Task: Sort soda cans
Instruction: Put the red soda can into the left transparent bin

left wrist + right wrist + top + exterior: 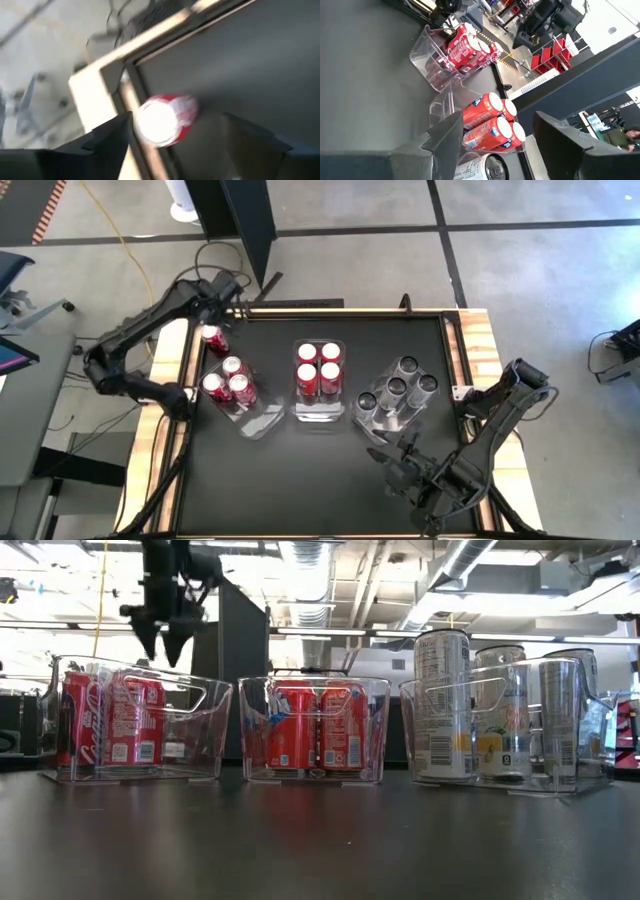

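Black tabletop [300, 470] carries three clear bins, and the soda cans are mostly sorted: three red ones in the left bin [262, 420], four red in the middle bin [318, 412], four silver-grey in the right bin [372, 420], with one stray red can [214, 339] standing alone by the far-left edge. Left gripper [222, 308] hangs over that stray with its fingers spread, probably lining up a grab, while the right gripper [395, 455] waits near the silver bin, fingers also apart. Labels are mostly hidden from above, and the wrist shot of the stray is pretty smeared.
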Controlling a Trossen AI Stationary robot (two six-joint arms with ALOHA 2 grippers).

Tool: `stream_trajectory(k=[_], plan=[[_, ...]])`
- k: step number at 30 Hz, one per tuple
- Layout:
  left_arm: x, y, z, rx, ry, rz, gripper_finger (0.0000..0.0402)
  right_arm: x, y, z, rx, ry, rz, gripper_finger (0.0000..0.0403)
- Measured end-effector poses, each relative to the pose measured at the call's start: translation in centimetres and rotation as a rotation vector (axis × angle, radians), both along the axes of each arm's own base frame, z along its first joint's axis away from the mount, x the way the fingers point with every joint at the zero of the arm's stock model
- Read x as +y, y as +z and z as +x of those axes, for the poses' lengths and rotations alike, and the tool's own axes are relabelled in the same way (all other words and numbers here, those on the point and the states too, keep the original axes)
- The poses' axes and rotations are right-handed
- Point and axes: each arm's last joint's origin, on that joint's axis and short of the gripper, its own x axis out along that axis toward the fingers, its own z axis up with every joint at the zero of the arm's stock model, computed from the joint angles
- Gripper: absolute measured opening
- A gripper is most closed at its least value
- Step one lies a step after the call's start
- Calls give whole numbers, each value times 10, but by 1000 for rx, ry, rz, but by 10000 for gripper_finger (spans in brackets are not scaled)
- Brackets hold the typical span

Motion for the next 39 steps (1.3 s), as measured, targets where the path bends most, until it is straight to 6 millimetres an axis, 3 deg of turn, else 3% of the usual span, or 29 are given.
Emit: stream_trajectory(k=[5, 12, 16, 39], plan=[[28, -26, -16, 108, 187, -174, 347, 0, 0, -1, 1, 1, 2, 255], [50, -45, -8, 114, 256, -284, 396, 0, -4, -7, 6, -5, 16, 255], [55, -50, -12, 60, 274, -346, 399, 2, -5, -12, 10, 6, 16, 255], [58, -57, -14, 43, 293, -340, 399, 5, -5, -16, 2, 18, 29, 255]])
